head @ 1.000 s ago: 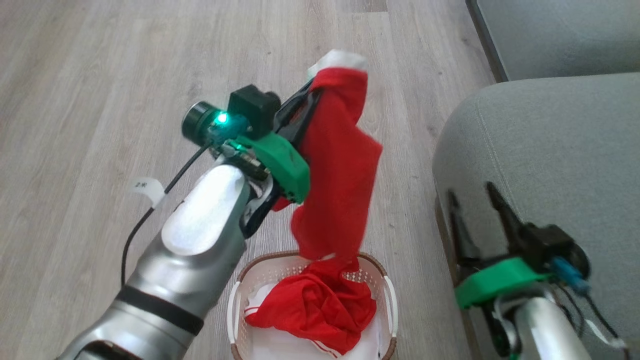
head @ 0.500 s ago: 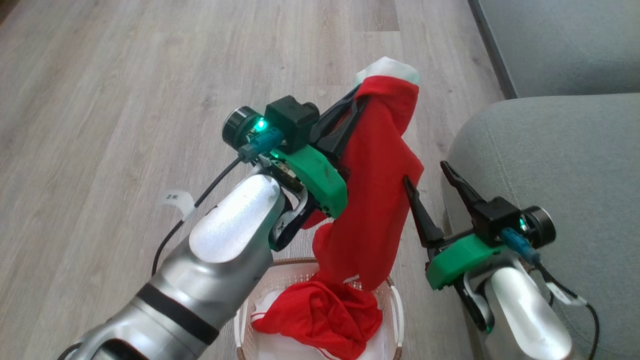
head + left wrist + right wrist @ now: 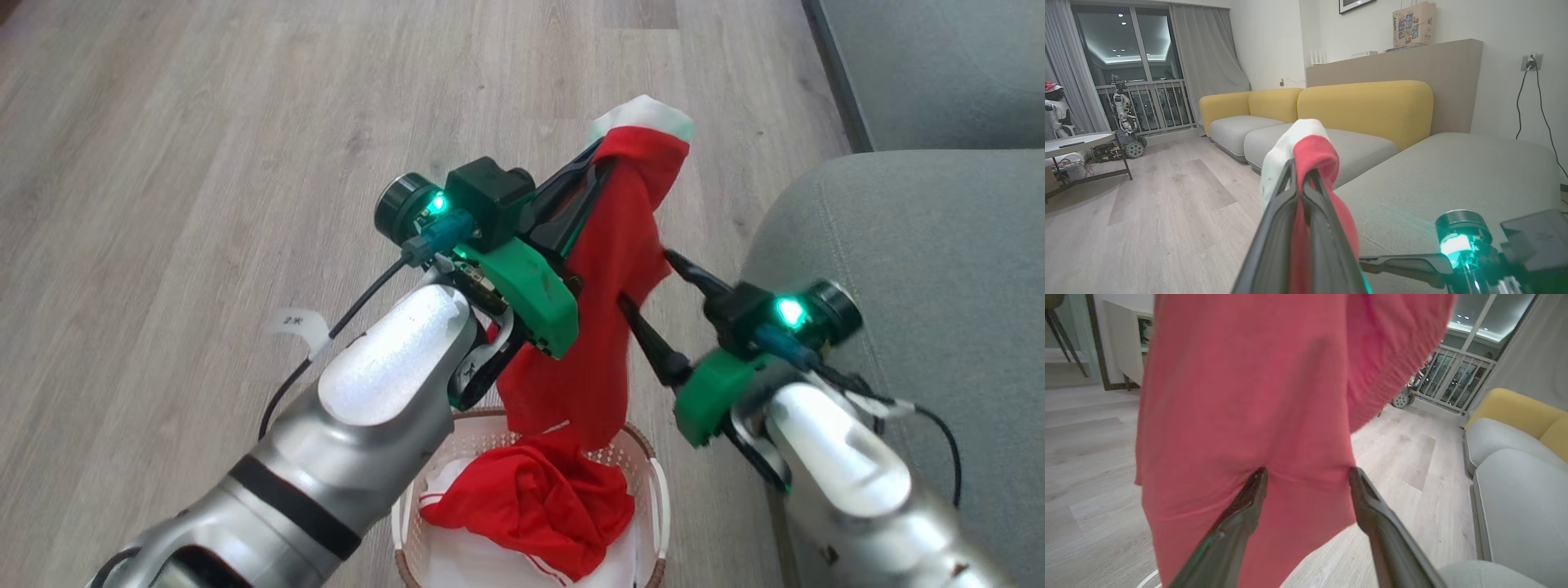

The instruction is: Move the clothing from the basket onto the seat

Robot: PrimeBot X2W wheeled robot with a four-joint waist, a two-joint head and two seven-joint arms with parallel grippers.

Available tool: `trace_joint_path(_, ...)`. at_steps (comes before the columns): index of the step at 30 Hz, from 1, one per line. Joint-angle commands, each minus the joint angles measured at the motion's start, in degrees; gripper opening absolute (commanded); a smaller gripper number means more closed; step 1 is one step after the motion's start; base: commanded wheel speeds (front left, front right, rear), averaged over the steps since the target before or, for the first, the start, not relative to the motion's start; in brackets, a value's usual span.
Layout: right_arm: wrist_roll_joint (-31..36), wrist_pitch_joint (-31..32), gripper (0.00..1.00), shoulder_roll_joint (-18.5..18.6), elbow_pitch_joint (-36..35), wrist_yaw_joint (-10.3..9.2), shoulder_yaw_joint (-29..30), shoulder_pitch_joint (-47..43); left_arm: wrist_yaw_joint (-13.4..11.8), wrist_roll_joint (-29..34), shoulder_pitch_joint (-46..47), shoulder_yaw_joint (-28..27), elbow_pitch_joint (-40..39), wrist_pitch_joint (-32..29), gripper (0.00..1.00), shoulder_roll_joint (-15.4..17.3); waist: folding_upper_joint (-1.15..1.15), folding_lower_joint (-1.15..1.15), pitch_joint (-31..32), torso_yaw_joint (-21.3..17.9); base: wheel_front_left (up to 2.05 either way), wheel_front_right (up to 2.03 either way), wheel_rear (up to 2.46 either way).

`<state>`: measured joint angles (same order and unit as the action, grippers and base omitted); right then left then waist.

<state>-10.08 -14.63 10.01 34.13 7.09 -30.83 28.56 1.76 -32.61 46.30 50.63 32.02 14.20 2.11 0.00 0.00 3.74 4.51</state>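
since a second ago the left gripper (image 3: pixel 600 159) stays clenched on the white-cuffed top of one red piece of the clothing (image 3: pixel 620 245). the piece hangs from its fingertips down to the basket (image 3: pixel 653 482) below them. the rest of the clothing lies heaped inside the basket. the right gripper (image 3: pixel 645 278), low beside the seat (image 3: pixel 939 269) back then, has swung over to the hanging cloth. its fingers are spread wide, both tips against the red fabric, with cloth across the gap but not pinched. the seat lies to the right of those fingers.

under everything is a pale wood-plank floor (image 3: pixel 204 163). beyond the left fingertips the room holds a low table (image 3: pixel 1081 141), a window (image 3: pixel 1126 41) with grey curtains (image 3: pixel 1208 49), a yellow-backed sofa (image 3: pixel 1363 110) and a wall socket (image 3: pixel 1531 62) with a cable hanging from it.
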Motion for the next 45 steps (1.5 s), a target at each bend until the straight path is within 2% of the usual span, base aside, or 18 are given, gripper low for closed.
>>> trace_joint_path(1, -0.4, -0.4, 1.0, 0.5, -1.4, 0.4, -1.3, 3.9, -0.4, -0.8, 4.4, -1.8, -1.2, 0.7, 0.0, 0.8, 0.0, 0.0, -0.2, 0.0, 0.0, 0.0, 0.0)
trace_joint_path(5, -1.1, -0.4, 1.0, 1.1, -1.3, 0.4, -2.6, 6.5, -0.5, -1.1, 4.6, -1.5, -0.7, 0.7, 0.0, 0.8, 0.0, 0.0, -0.6, 0.1, 0.0, 0.0, 0.0)
trace_joint_path(11, -4.9, -0.4, 1.0, 1.7, 1.4, 0.4, -10.9, 8.6, -0.7, -1.6, 4.7, -1.1, -0.5, 0.8, 0.0, 0.8, 0.0, 0.0, -0.8, 0.2, 0.0, 0.0, 0.0)
trace_joint_path(12, -6.0, -0.4, 0.78, 1.7, 1.9, 0.4, -12.0, 8.9, -0.7, -1.6, 4.8, -1.0, -0.5, 0.8, 0.0, 0.8, 0.0, 0.0, -0.9, 0.1, 0.0, 0.0, 0.0)
trace_joint_path(13, -7.0, -0.4, 0.48, 1.8, 2.3, 0.4, -13.1, 9.3, -0.8, -1.6, 4.8, -1.1, -0.6, 0.8, 0.0, 0.8, 0.0, 0.0, -1.0, 0.0, 0.0, 0.0, 0.0)
trace_joint_path(14, -7.7, -0.4, 0.36, 1.9, 2.5, 0.4, -13.9, 9.7, -0.9, -1.6, 4.8, -1.1, -0.6, 0.8, 0.0, 0.8, 0.0, 0.0, -1.0, 0.0, 0.0, 0.0, 0.0)
trace_joint_path(15, -8.4, -0.4, 0.11, 2.0, 2.7, 0.4, -14.5, 10.0, -0.9, -1.6, 4.8, -1.1, -0.6, 0.8, 0.0, 0.8, 0.0, 0.0, -1.1, -0.1, 0.0, 0.0, 0.0)
trace_joint_path(16, -8.9, -0.4, 0.0, 2.1, 2.8, 0.4, -15.1, 10.3, -0.9, -1.6, 4.7, -1.1, -0.5, 0.8, 0.0, 0.8, 0.0, 0.0, -1.2, -0.2, 0.0, 0.0, 0.0)
trace_joint_path(24, -10.7, -0.4, 0.0, 2.7, 2.3, 0.4, -14.3, 11.1, -1.1, -1.7, 3.6, -2.3, 0.5, 0.8, 0.0, 0.8, 0.0, 0.0, -1.7, -1.0, 0.0, 0.0, 0.0)
trace_joint_path(32, -9.8, -0.4, 0.0, 3.4, 0.6, 0.4, -7.9, 10.9, -1.4, -1.3, 0.7, -5.0, 1.6, 0.8, 0.01, 1.1, 0.0, 0.0, -1.9, -2.1, 0.0, 0.0, 0.0)
trace_joint_path(33, -9.6, -0.4, 0.0, 3.5, 0.5, 0.4, -6.9, 10.8, -1.4, -1.0, 0.2, -5.3, 1.7, 0.8, 0.12, 1.2, 0.0, 0.0, -1.9, -2.2, 0.0, 0.0, 0.0)
trace_joint_path(34, -9.2, -0.4, 0.0, 3.7, 0.3, 0.4, -5.9, 10.8, -1.4, -0.7, -0.3, -5.6, 1.7, 0.8, 0.4, 1.3, 0.0, 0.0, -1.9, -2.4, 0.0, 0.0, 0.0)
trace_joint_path(36, -8.4, -0.4, 0.0, 4.0, 0.0, 0.4, -4.0, 10.5, -1.4, -0.2, -1.5, -6.2, 1.7, 0.8, 0.85, 1.3, 0.0, 0.0, -1.7, -2.8, 0.0, 0.0, 0.0)
trace_joint_path(37, -8.0, -0.4, 0.0, 4.2, -0.1, 0.4, -3.2, 10.3, -1.4, 0.0, -2.2, -6.6, 1.7, 0.8, 1.0, 1.3, 0.0, 0.0, -1.6, -3.1, 0.0, 0.0, 0.0)
trace_joint_path(45, -4.9, -0.4, 0.0, 5.5, -0.9, 0.4, 2.9, 8.6, -0.7, 1.9, -7.9, -8.4, 1.1, 0.8, 1.0, 1.2, 0.0, 0.0, -1.1, -6.9, 0.0, 0.0, 0.0)
